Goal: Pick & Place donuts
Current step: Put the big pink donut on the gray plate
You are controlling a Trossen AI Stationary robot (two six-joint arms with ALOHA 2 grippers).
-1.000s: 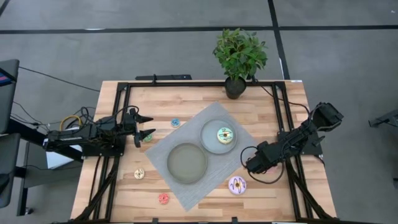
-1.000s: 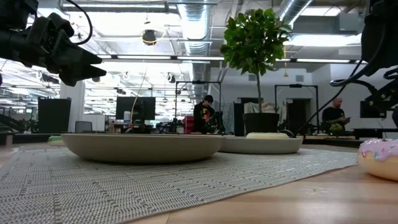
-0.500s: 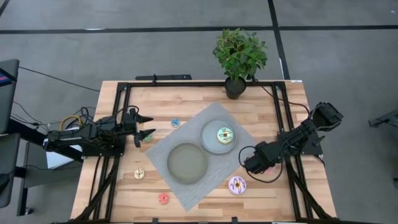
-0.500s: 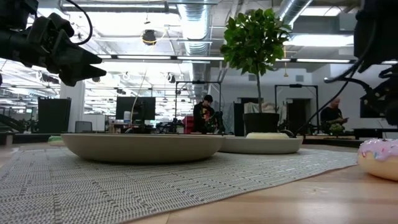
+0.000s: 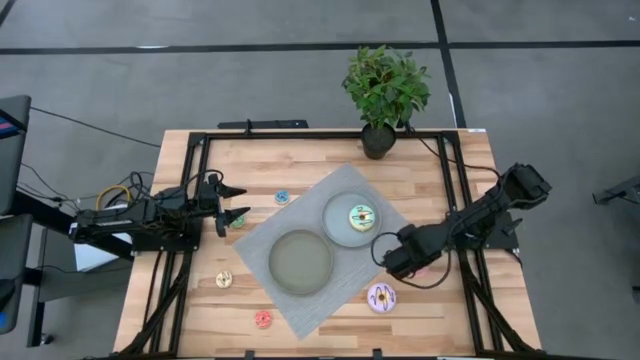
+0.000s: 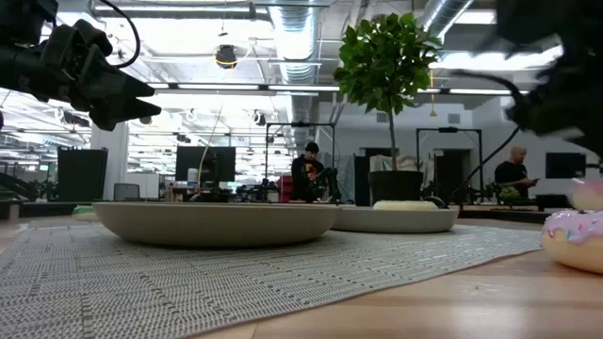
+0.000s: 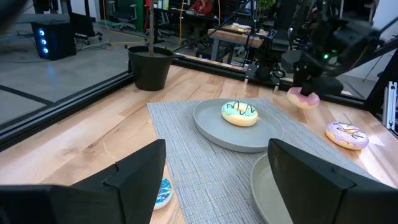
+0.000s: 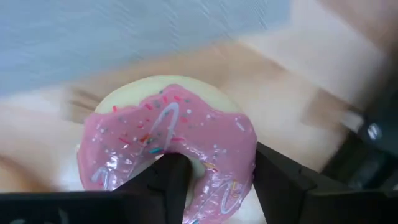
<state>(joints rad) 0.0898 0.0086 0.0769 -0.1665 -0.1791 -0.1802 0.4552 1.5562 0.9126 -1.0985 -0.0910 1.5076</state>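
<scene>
My right gripper [image 5: 396,262] hangs over the grey mat's right edge, shut on the pink donut [image 8: 168,134], which also shows in the left wrist view [image 7: 303,98]. The purple-white donut [image 5: 381,296] lies flat on the wood nearer the near edge. The yellow-green donut [image 5: 361,217] lies on the far grey plate [image 5: 335,226]. The near plate [image 5: 301,262] holds nothing. Tiny donuts lie on the wood: blue [image 5: 282,197], green [image 5: 238,221], yellow [image 5: 224,279], red [image 5: 263,319]. My left gripper [image 5: 230,202] hovers open beside the green one. My right gripper holds the pink donut by its ring [image 8: 217,162]. One finger [image 8: 169,180] stands in the hole and the other [image 8: 280,183] outside the rim. The donut [image 6: 589,193] hangs clear of the table, off to the side of the purple-white one.
A grey woven mat [image 5: 260,235] lies slantwise under both plates in the table's middle. A potted plant [image 5: 383,95] stands at the far edge. A black frame [image 5: 195,150] runs around the tabletop. Bare wood lies left and right of the mat. People sit in the room behind.
My right gripper has carried the pink donut up and toward the table's left, from the wood near the right frame to the mat's right edge. The left arm has kept still.
</scene>
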